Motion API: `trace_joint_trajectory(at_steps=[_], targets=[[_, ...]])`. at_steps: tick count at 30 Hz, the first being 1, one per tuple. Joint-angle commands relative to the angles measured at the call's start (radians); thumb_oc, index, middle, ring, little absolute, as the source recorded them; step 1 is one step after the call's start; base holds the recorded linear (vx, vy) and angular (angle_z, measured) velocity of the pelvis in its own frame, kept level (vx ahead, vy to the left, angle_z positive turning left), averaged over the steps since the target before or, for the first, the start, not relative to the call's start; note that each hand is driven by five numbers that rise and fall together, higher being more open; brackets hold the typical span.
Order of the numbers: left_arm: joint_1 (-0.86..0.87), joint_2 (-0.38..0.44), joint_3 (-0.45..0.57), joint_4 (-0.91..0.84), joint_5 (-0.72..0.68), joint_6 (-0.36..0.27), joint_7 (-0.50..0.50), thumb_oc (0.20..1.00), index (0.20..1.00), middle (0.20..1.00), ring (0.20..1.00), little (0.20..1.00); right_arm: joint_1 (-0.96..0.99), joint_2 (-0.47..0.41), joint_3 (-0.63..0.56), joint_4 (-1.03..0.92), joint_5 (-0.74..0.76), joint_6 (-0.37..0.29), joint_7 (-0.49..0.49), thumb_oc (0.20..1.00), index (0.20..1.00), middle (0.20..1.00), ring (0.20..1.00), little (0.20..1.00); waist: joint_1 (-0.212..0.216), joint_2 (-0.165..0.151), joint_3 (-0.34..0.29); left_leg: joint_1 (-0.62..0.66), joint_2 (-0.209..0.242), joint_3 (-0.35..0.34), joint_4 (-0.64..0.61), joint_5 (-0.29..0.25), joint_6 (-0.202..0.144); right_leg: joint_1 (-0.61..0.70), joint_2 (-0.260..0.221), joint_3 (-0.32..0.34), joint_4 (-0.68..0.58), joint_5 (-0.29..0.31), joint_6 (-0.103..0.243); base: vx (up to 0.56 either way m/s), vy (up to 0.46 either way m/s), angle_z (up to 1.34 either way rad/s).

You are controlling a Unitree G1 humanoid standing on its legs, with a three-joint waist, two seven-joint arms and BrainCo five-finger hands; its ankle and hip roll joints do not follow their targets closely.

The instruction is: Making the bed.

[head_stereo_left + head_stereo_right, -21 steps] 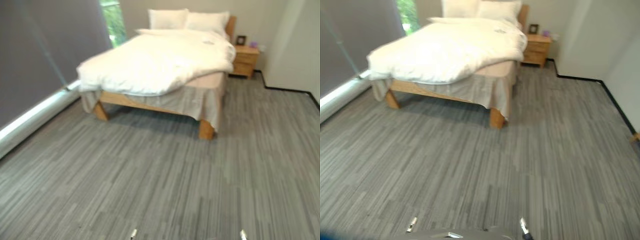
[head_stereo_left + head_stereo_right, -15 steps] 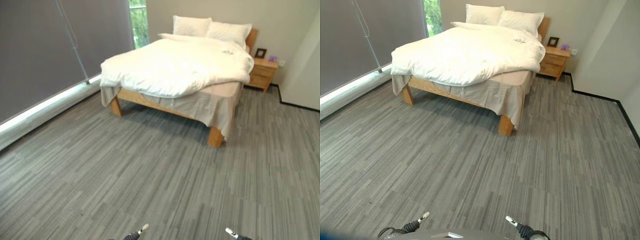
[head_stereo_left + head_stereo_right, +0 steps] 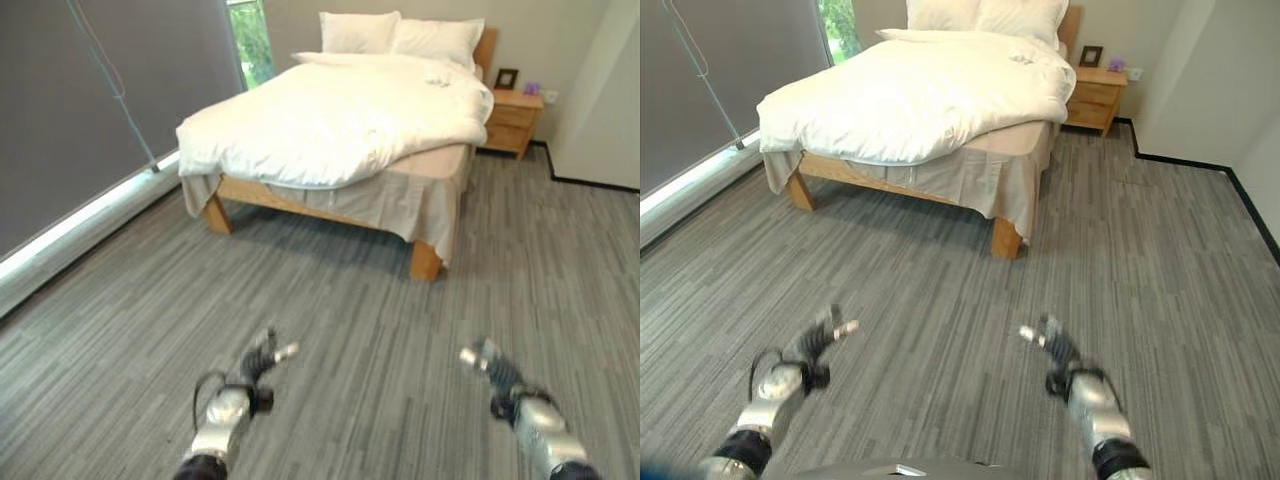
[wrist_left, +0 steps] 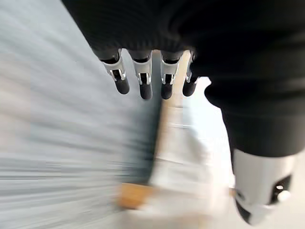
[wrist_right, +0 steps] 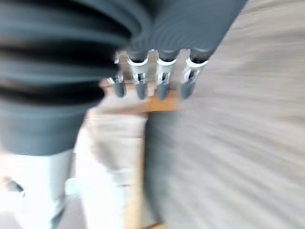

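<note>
The bed [image 3: 400, 190] stands well apart across the floor [image 3: 400, 330], its white duvet [image 3: 330, 120] bunched toward the window-side edge, baring the sheet at the near foot corner. The left hand [image 3: 262, 358] and right hand [image 3: 488, 362] hang in front with fingers straight and relaxed, holding nothing, probably because nothing is within reach.

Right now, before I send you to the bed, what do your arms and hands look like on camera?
Both arms are silver-grey metal. The left hand and the right hand have silver fingers with dark tips, plus a separate thumb. A dark ribbed cover wraps the back of each hand and wrist.
</note>
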Motion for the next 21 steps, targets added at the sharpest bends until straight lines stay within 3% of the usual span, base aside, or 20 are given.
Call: trace_joint_trajectory(at_steps=[1, 7, 10, 11, 12, 13, 15, 17, 18, 19, 20, 21], targets=[[-0.016, 0.019, -0.014, 0.064, -0.010, -0.024, 0.017, 1.000, 1.000, 1.000, 1.000, 1.000, -0.020, 0.018, 0.033, 0.009, 0.040, -0.019, -0.004, 1.000, 1.000, 1.000, 1.000, 1.000, -0.010, -0.060, 0.001, 0.019, 0.000, -0.069, -0.088, 0.031, -0.024, 0.097, -0.124, -0.014, -0.120, 0.149, 0.098, 0.01, 0.034, -0.04], [0.011, 0.012, 0.005, 0.027, -0.002, -0.029, 0.017, 1.000, 1.000, 1.000, 1.000, 1.000, -0.020, 0.007, 0.136, -0.053, -0.058, 0.018, 0.045, 1.000, 1.000, 1.000, 1.000, 1.000, 0.015, -0.061, 0.019, -0.006, -0.006, -0.052, -0.088, 0.030, -0.022, 0.077, -0.139, -0.013, -0.126, 0.158, 0.110, 0.02, 0.058, -0.06], [0.021, 0.012, 0.016, 0.038, 0.001, -0.027, 0.023, 1.000, 1.000, 1.000, 1.000, 1.000, -0.023, 0.021, 0.155, -0.062, -0.068, 0.025, 0.045, 1.000, 1.000, 1.000, 1.000, 1.000, 0.026, -0.056, 0.038, -0.018, -0.017, -0.052, -0.088, 0.023, -0.004, 0.036, -0.156, -0.006, -0.049, 0.139, 0.119, 0.05, 0.123, -0.08], [0.025, 0.012, 0.023, 0.035, 0.007, -0.026, 0.026, 1.000, 1.000, 1.000, 1.000, 1.000, -0.020, 0.027, 0.153, -0.064, -0.060, 0.025, 0.045, 1.000, 1.000, 1.000, 1.000, 1.000, 0.026, -0.052, 0.043, -0.018, -0.019, -0.054, -0.088, 0.019, 0.003, 0.014, -0.164, 0.000, 0.001, 0.139, 0.122, 0.07, 0.156, -0.04], [0.038, 0.020, 0.033, 0.027, 0.026, -0.021, 0.030, 1.000, 1.000, 1.000, 1.000, 1.000, -0.002, 0.036, 0.143, -0.083, -0.052, 0.024, 0.044, 1.000, 1.000, 1.000, 1.000, 1.000, 0.024, -0.046, 0.062, -0.012, -0.028, -0.062, -0.088, 0.015, 0.022, -0.043, -0.173, 0.022, 0.143, 0.180, 0.136, 0.07, 0.157, -0.07], [0.039, 0.021, 0.033, 0.027, 0.026, -0.021, 0.030, 1.000, 1.000, 1.000, 1.000, 1.000, -0.002, 0.037, 0.143, -0.083, -0.052, 0.024, 0.044, 1.000, 1.000, 1.000, 1.000, 1.000, 0.025, -0.047, 0.061, -0.013, -0.029, -0.061, -0.088, 0.016, 0.022, -0.047, -0.174, 0.024, 0.148, 0.177, 0.137, 0.09, 0.171, -0.08], [0.056, 0.033, 0.040, -0.009, 0.030, -0.011, 0.027, 1.000, 1.000, 1.000, 1.000, 1.000, 0.026, 0.038, 0.120, -0.133, -0.055, 0.024, 0.037, 1.000, 1.000, 1.000, 1.000, 1.000, 0.007, -0.033, 0.094, 0.002, -0.038, -0.088, -0.081, 0.008, 0.050, -0.153, -0.180, 0.073, 0.376, 0.277, 0.145, 0.07, 0.175, 0.04], [0.054, 0.043, 0.041, -0.018, 0.044, -0.010, 0.026, 1.000, 1.000, 1.000, 1.000, 1.000, 0.037, 0.039, 0.105, -0.158, -0.058, 0.019, 0.034, 1.000, 1.000, 1.000, 1.000, 1.000, -0.014, -0.011, 0.128, 0.018, -0.026, -0.090, -0.071, -0.009, 0.066, -0.266, -0.175, 0.085, 0.533, 0.302, 0.142, 0.15, 0.181, 0.06], [0.048, 0.047, 0.043, -0.022, 0.052, -0.010, 0.029, 1.000, 1.000, 1.000, 1.000, 1.000, 0.034, 0.038, 0.101, -0.160, -0.065, 0.021, 0.032, 1.000, 1.000, 1.000, 1.000, 1.000, -0.023, -0.004, 0.136, 0.029, -0.018, -0.088, -0.066, -0.011, 0.065, -0.313, -0.168, 0.073, 0.536, 0.289, 0.140, 0.60, 0.047, 0.08], [0.021, 0.047, 0.040, -0.010, 0.050, -0.012, 0.035, 1.000, 1.000, 1.000, 1.000, 1.000, 0.046, 0.042, 0.088, -0.163, -0.045, 0.028, 0.038, 1.000, 1.000, 1.000, 1.000, 1.000, -0.062, -0.011, 0.132, 0.115, -0.011, -0.102, -0.078, -0.048, 0.037, -0.386, -0.161, 0.039, 0.349, 0.253, 0.133, 0.55, -0.002, 0.02], [0.021, 0.046, 0.040, -0.009, 0.050, -0.012, 0.035, 1.000, 1.000, 1.000, 1.000, 1.000, 0.046, 0.041, 0.088, -0.164, -0.044, 0.028, 0.038, 1.000, 1.000, 1.000, 1.000, 1.000, -0.064, -0.006, 0.137, 0.124, -0.005, -0.104, -0.081, -0.050, 0.035, -0.376, -0.158, 0.033, 0.346, 0.251, 0.132, 0.69, -0.123, -0.10], [0.003, 0.047, 0.038, -0.005, 0.045, -0.020, 0.038, 1.000, 1.000, 1.000, 1.000, 1.000, 0.059, 0.036, 0.082, -0.161, -0.037, 0.022, 0.039, 1.000, 1.000, 1.000, 1.000, 1.000, -0.094, -0.011, 0.140, 0.175, 0.004, -0.135, -0.086, -0.069, 0.018, -0.382, -0.124, 0.035, 0.144, 0.266, 0.132, 0.46, -0.153, 0.05]])
